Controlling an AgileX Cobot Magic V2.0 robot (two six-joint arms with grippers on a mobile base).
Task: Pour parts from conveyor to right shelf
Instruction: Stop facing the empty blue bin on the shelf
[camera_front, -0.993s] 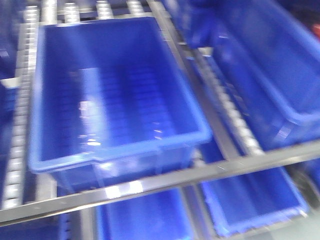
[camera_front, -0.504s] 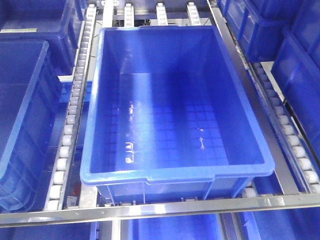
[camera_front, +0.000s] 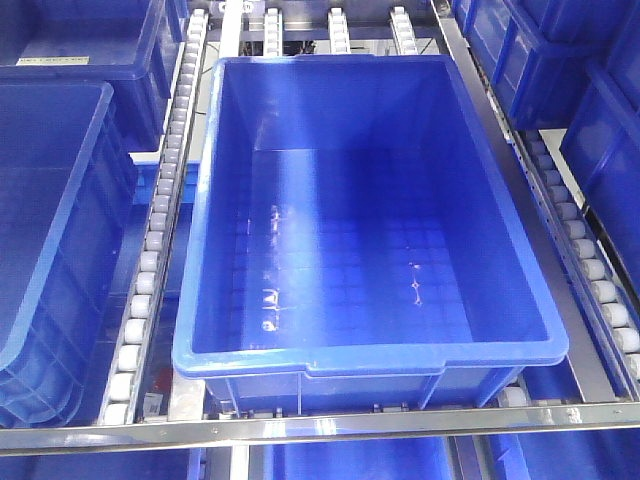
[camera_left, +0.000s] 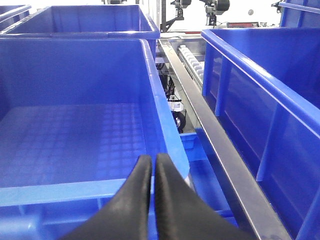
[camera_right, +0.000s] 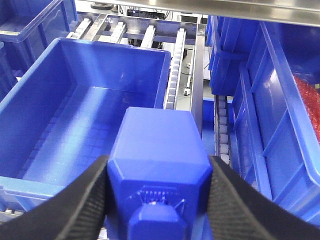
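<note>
The front view has sharpened from a heavy blur a second ago to a clear look down into the large blue crate. Since half a second ago, that crate has slid slightly right and down in the frame and looms a little larger. The roller rail beside it has shifted likewise.

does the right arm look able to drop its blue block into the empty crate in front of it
Probably yes. The right end effector grips the blue block just short of the empty crate, whose open top has nothing over it; only the near rim lies between.
</note>
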